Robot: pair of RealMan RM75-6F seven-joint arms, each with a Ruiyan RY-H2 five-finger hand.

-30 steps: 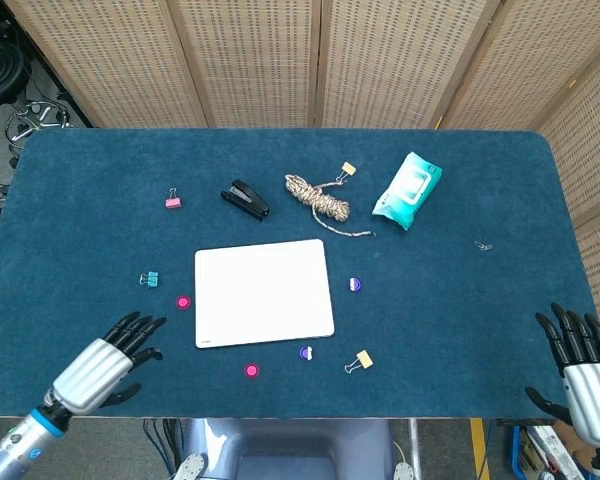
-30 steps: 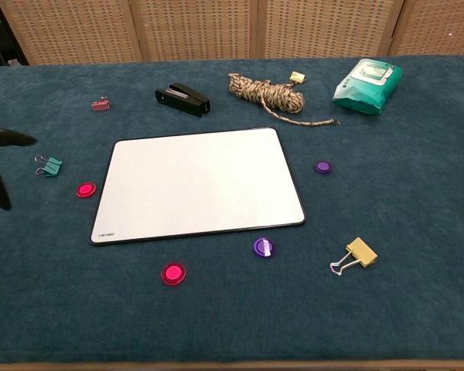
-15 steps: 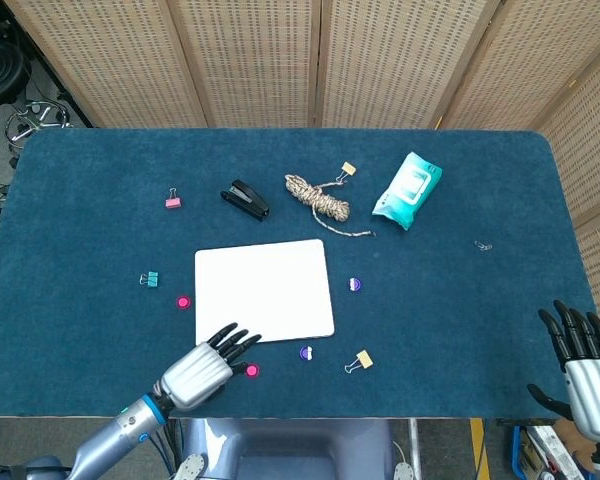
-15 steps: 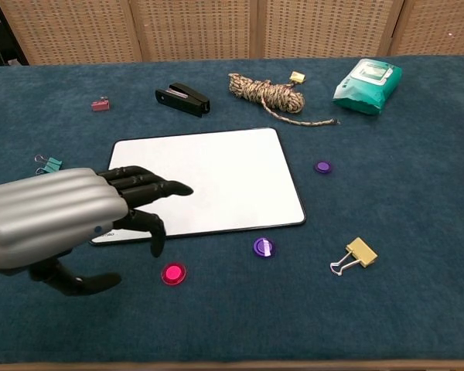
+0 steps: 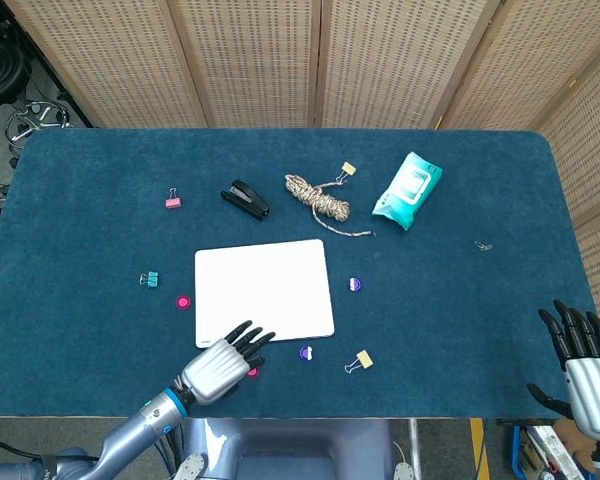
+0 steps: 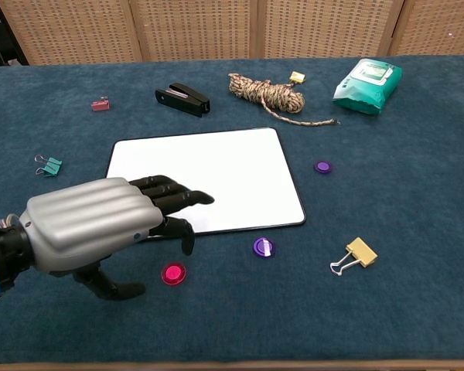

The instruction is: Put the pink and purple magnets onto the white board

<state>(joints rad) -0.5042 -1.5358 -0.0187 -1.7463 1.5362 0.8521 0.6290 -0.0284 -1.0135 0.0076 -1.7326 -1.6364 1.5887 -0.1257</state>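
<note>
The white board (image 5: 264, 292) (image 6: 205, 182) lies flat at the table's middle. One pink magnet (image 5: 183, 302) sits left of it. A second pink magnet (image 5: 252, 372) (image 6: 173, 273) lies near the front edge. Two purple magnets (image 5: 354, 285) (image 5: 306, 352) lie right of and below the board, and both show in the chest view (image 6: 322, 166) (image 6: 264, 247). My left hand (image 5: 223, 365) (image 6: 100, 224) hovers open over the board's near left corner, fingertips just above the front pink magnet. My right hand (image 5: 585, 370) is open at the front right, off the table.
A black stapler (image 5: 245, 198), a rope bundle (image 5: 318, 198) and a teal wipes pack (image 5: 408, 188) lie behind the board. Binder clips are scattered around: pink (image 5: 173, 202), teal (image 5: 149, 279), yellow (image 5: 359, 361).
My left hand swept from the front left edge rightward to the board's near left corner, over the front pink magnet. The right hand stayed put. No magnet has moved.
</note>
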